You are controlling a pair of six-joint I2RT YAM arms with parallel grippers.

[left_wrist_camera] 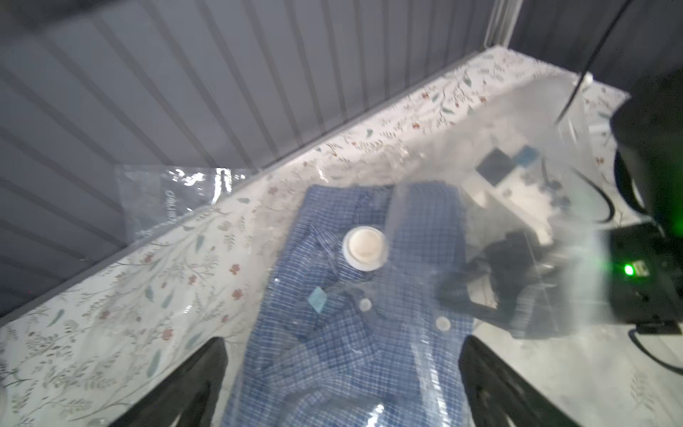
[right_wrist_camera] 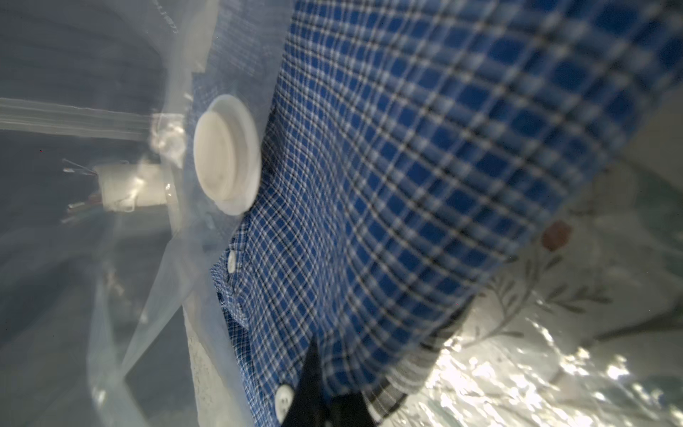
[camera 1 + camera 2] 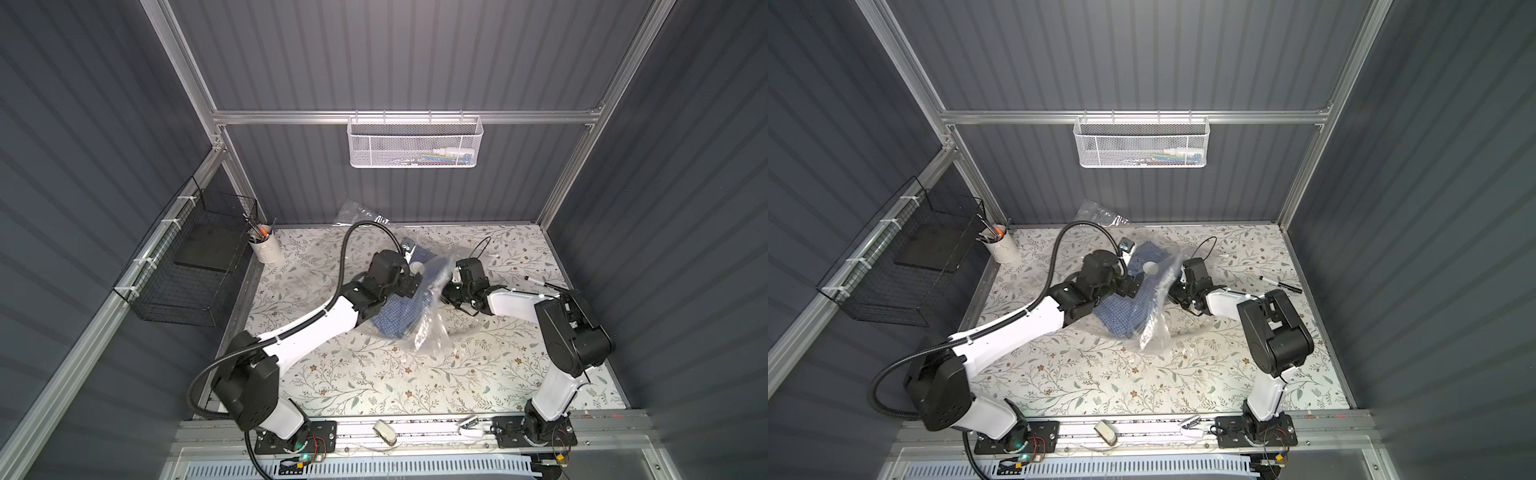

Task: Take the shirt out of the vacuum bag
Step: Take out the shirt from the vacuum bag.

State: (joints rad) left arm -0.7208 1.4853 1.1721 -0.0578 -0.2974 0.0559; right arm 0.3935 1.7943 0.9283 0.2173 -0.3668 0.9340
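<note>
Two grippers stand close together over the middle of the floral table (image 3: 374, 386), with the task's things between them. The vacuum bag (image 3: 430, 332) lies there crumpled and glossy. Its round white valve cap (image 1: 365, 248) sits on top of the blue checked shirt (image 1: 369, 332), which is bunched up under the clear film. How much of the cloth is outside the bag cannot be told. The left gripper (image 1: 343, 344) hangs over the shirt with its jaws wide apart, well above the cloth, holding nothing. The right gripper (image 2: 318, 388) has its jaws together, apparently pinching the shirt's cloth, and in both top views the plastic rises at that side. In the left wrist view this raised film hangs in front of the right gripper and blurs it. In both top views the left forearm hides part of the shirt. A smaller clear bag (image 3: 357, 214) leans against the back wall, well apart from the arms. A white cup (image 3: 265, 248) with pens stands in the far left corner next to a black wire basket (image 3: 187, 270). A black marker (image 3: 540, 284) lies near the right arm. A white mesh basket (image 3: 414, 141) hangs on the rear rail.
</note>
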